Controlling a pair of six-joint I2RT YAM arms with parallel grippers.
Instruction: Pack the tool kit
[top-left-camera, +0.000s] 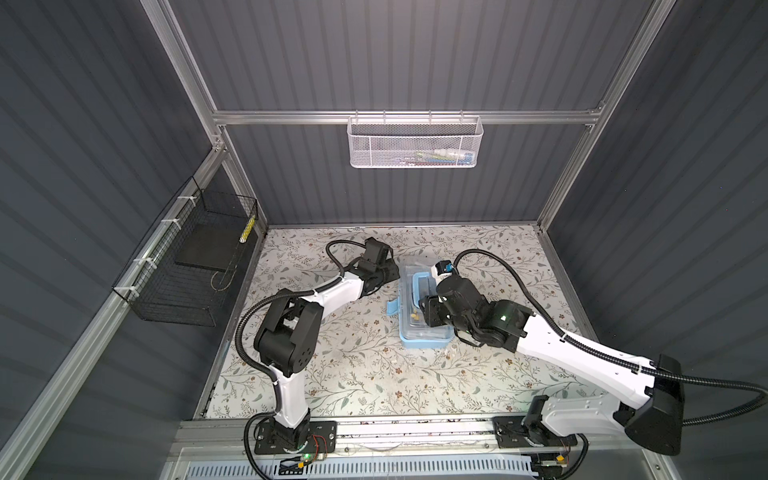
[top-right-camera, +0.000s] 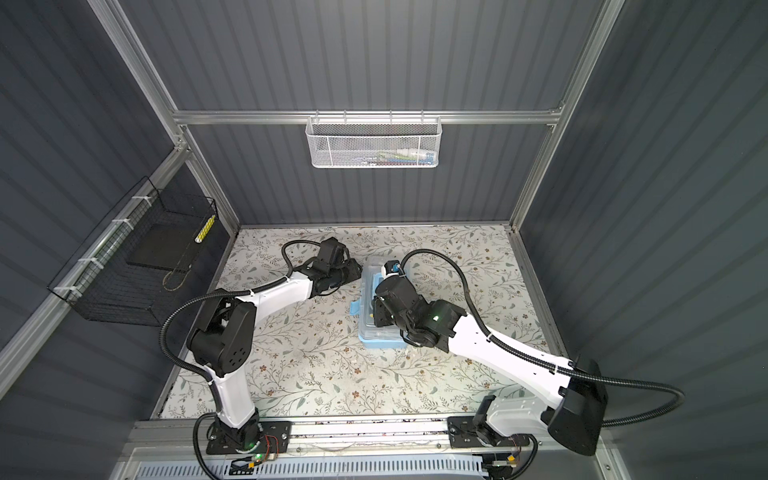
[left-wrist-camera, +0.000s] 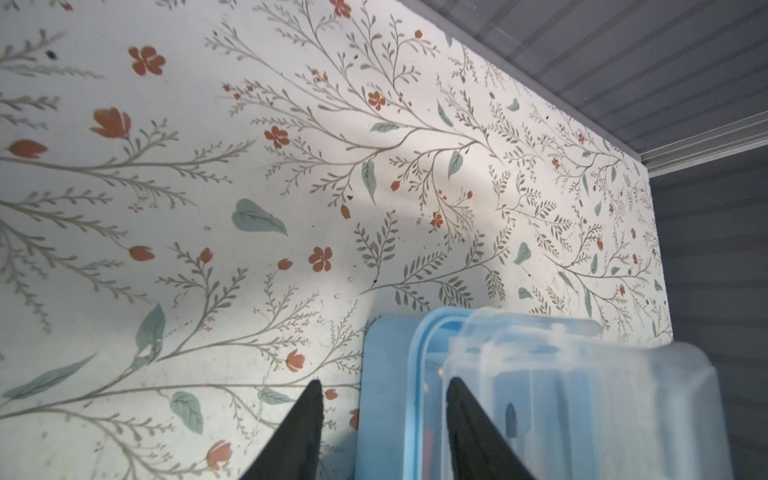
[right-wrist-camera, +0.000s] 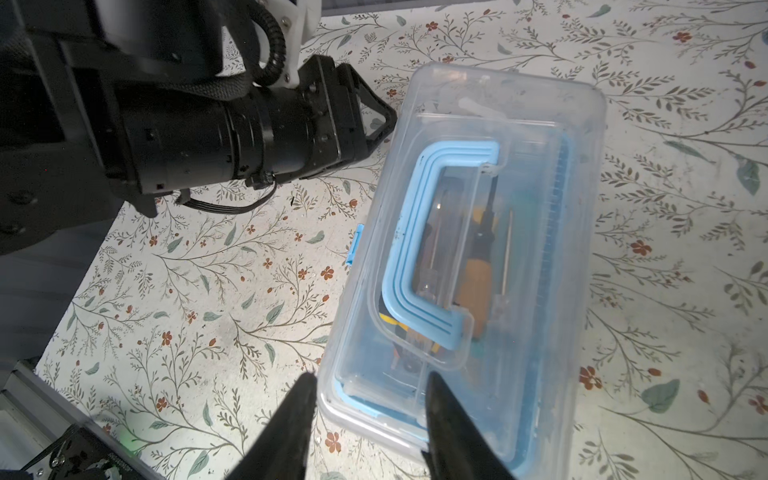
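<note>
**A:** Before we go on, where on the worktop (top-left-camera: 365, 374) is the box (top-left-camera: 422, 336)?

**B:** Right of middle, between the two arms, with its long side running near to far. The lid is on and the tools are inside.

**A:** And the pincers?

**B:** Both have their jaws apart and are clamped on nothing. The left pincer (left-wrist-camera: 384, 381) straddles the box's far-left edge, one finger over the lid (right-wrist-camera: 519, 104) and one over the worktop. The right pincer (right-wrist-camera: 370, 374) hangs over the near-left corner in the same way.

**A:** So what's left to do?

**B:** The closing, I'd judge. The handle (right-wrist-camera: 397, 257) lies flat on the lid. The latch (right-wrist-camera: 354, 245) sticks out from the left side and looks unfastened.

**A:** How should that be done?

**B:** Press the lid down with one pincer so the box can't slide or tip. Then push the latch square against the wall. Clear plastic is probably slippery, so press rather than pinch.

**A:** Any writing?

**B:** None I can read. Only several tools show through the lid.
</note>
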